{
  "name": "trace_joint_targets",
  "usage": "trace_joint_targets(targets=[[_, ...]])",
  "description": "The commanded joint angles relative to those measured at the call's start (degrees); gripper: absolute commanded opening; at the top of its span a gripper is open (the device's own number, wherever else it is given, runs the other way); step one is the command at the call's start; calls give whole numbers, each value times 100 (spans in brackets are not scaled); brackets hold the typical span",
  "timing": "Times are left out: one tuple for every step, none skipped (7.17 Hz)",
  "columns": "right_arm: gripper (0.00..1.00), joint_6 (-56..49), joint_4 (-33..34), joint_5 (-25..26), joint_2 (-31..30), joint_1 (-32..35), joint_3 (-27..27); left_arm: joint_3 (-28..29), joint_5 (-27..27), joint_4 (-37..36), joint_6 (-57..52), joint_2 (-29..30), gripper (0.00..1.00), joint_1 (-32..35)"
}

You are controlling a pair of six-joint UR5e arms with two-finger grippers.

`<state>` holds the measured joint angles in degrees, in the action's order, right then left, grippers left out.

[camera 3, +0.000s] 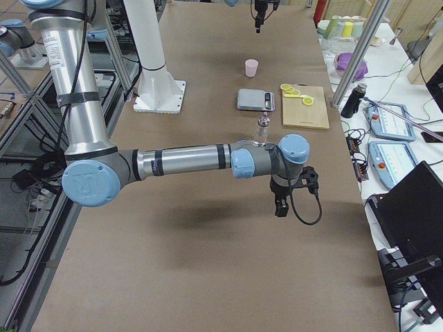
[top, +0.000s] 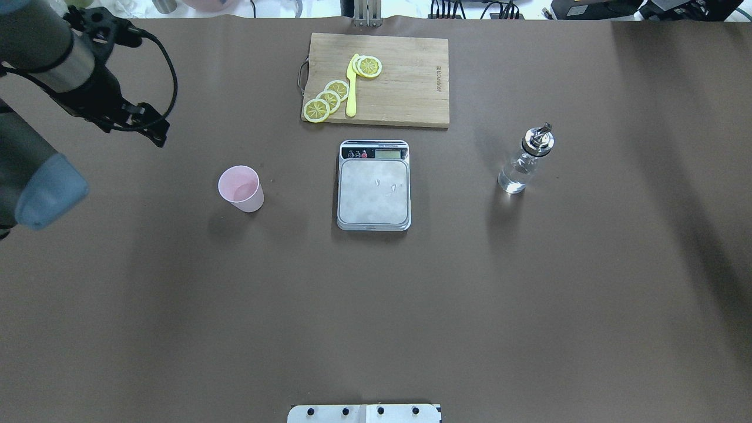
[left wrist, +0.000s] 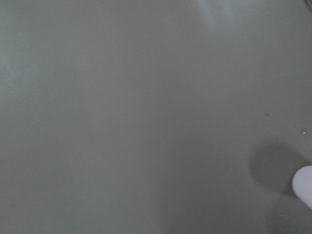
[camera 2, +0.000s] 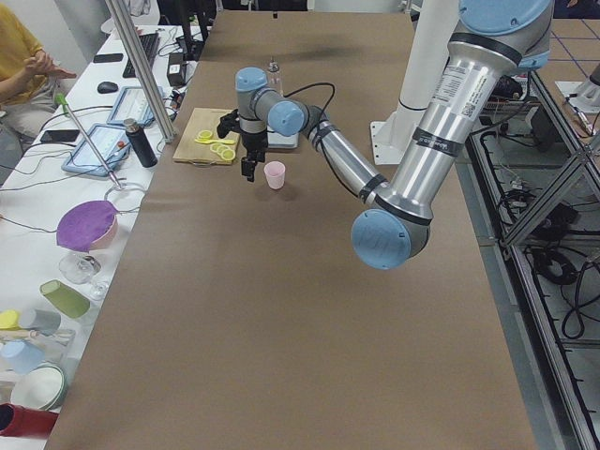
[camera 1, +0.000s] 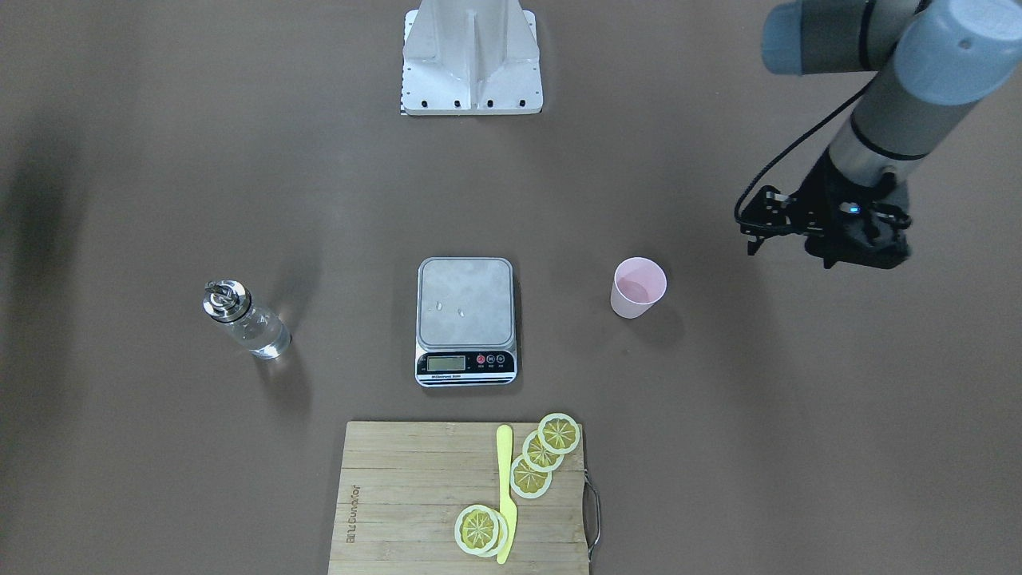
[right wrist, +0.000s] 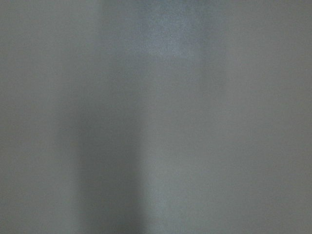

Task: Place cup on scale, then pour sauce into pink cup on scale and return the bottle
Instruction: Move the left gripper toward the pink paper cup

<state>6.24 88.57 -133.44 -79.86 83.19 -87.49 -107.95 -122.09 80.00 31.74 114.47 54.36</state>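
Scale (camera 1: pixel 465 313): our landmark, no cup on it yet.
Bottle (camera 1: pixel 243 319): upright, well to the scale's robot-right. We judge it slick, fragile glass, best gripped on the body below the cap.
Cup (camera 1: pixel 637 288): upright, robot-left of the scale. Light and thin, so pinch mid-wall.
Left gripper (camera 2: pixel 247 169), right gripper (camera 3: pixel 279 206): touching nothing; we cannot tell the jaw gap.

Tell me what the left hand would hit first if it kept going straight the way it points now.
Probably the bare table: the left hand points roughly straight down, with the cup off to one side of its line. Height is hard to judge.
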Motion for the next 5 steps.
trace_joint_targets(targets=[[100,0,46,-24,-4,30,-22,46,1,443,805,40,100,-591],[100,0,46,-25,5,56,-13,299,-17,846,1312,66,99,-715],[100,0,46,-16,5,65,-13,632,-17,1329,1473,58,96,-777],[100,0,46,-16,-4,83,-39,870,-25,1499,1553,92,88,-786],[100,0,46,-16,-4,118,-48,1038,-17,1666,1685,110,84,-882]])
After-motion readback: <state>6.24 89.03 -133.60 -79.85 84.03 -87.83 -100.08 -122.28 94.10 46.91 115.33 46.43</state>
